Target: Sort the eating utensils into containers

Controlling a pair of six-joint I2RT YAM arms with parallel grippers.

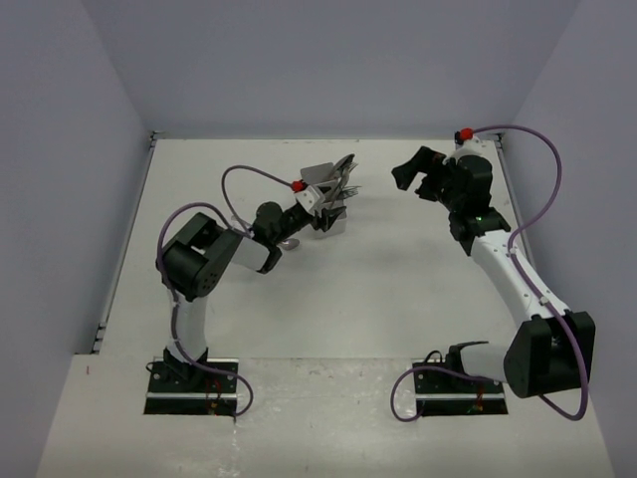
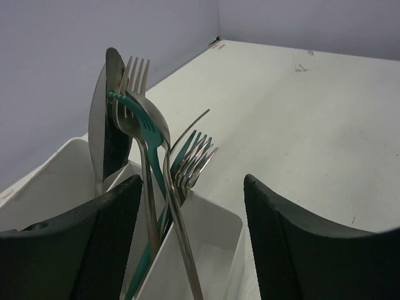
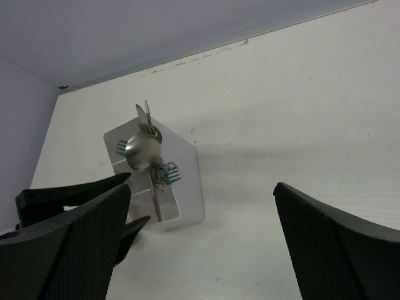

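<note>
Your left jaws stand wide open and grip nothing. Their dark, mesh-textured pads (image 2: 109, 244) frame the white box (image 2: 206, 250), whose near corner sits between them. The box is a small smooth-walled rectangle split by thin walls. The utensils (image 2: 156, 144) stand out of it, taller than its rim. A broad shiny silver blade (image 2: 100, 125) rises just above the left-hand pad. A silver fork (image 2: 139, 75) and a rounded silver spoon (image 2: 152, 119) stand between the jaws, crossed by a slim matte teal fork (image 2: 145, 125). A fan of silver forks (image 2: 197, 156) leans toward the right-hand pad. Your right jaws are also spread wide and empty, well apart from the box, which stands ahead of them on the pale matte counter (image 3: 300, 112).
</note>
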